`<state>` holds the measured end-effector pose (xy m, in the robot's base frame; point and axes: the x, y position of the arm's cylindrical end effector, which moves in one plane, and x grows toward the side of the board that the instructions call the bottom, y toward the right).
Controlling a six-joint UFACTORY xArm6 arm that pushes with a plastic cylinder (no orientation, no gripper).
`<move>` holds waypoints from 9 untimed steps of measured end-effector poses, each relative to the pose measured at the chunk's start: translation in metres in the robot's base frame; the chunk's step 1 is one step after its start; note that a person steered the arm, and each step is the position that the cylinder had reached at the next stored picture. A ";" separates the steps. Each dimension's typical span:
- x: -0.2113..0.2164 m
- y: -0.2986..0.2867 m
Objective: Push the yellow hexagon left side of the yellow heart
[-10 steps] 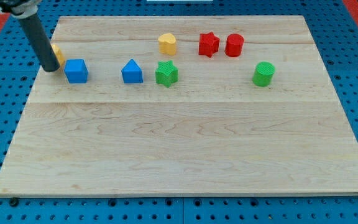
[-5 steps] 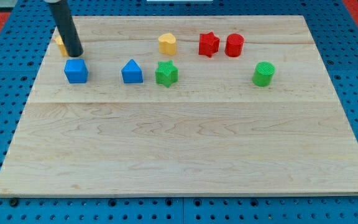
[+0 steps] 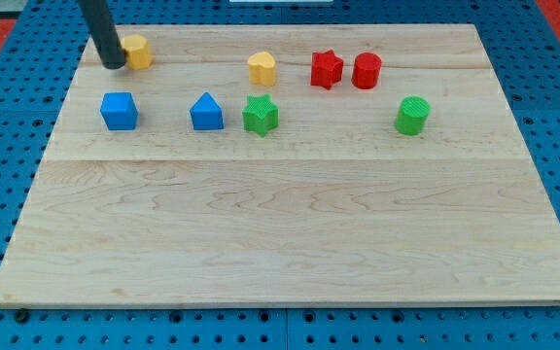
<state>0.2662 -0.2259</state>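
Note:
The yellow hexagon (image 3: 137,51) lies near the board's top-left corner. My tip (image 3: 113,64) touches its left side, with the dark rod rising up out of the view's top. The yellow heart (image 3: 262,68) sits well to the right of the hexagon, in the upper middle of the board, at about the same height.
A blue cube (image 3: 119,111) and a blue triangular block (image 3: 206,113) lie below the hexagon. A green star (image 3: 260,115) sits below the heart. A red star (image 3: 326,69), a red cylinder (image 3: 366,71) and a green cylinder (image 3: 411,116) lie to the right. The wooden board (image 3: 290,233) rests on a blue pegboard.
My tip went up and right around the hexagon's left side. The yellow hexagon slid up and right, from the left edge toward the heart. The other blocks stayed put.

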 end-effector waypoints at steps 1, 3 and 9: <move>-0.022 -0.028; -0.021 0.032; -0.006 0.023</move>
<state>0.2601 -0.2027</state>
